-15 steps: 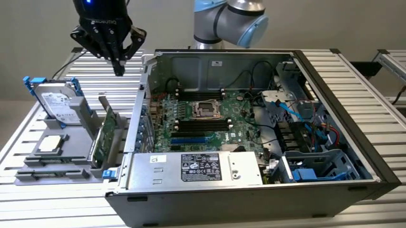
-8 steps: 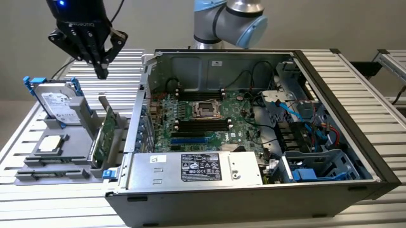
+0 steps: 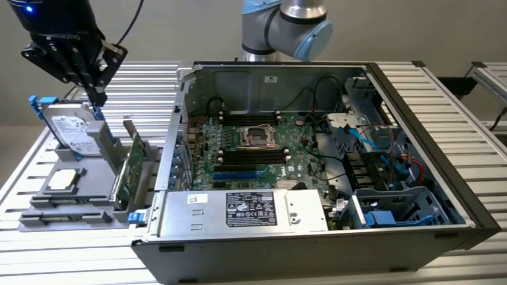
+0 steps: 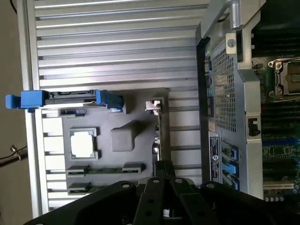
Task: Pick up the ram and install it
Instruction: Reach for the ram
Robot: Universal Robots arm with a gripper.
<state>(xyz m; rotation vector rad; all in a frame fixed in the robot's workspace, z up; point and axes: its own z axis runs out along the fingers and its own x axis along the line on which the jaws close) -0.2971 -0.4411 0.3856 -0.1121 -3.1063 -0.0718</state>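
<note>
Exterior view: your tool (image 3: pixel 97 96), fingers pressed together and empty, hangs above the hard drive (image 3: pixel 73 127) standing in the gray holder (image 3: pixel 94 177), beside the computer case (image 3: pixel 317 252).
Wrist view: the ram (image 4: pixel 105 169) sits slotted in that holder near the processor chip (image 4: pixel 83 143), apart from your tool.

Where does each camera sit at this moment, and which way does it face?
Exterior view: off the arm, raised, looking down at an angle on the open black-and-silver computer case and, at the exterior view's left, the grey parts tray; the grey-and-blue arm joint and black gripper show.
Wrist view: on the wrist, looking down past the shut gripper onto the tray, the case beside it.
Shared: the tray, the silver hard drive with blue rails, the case, the gripper.
</note>
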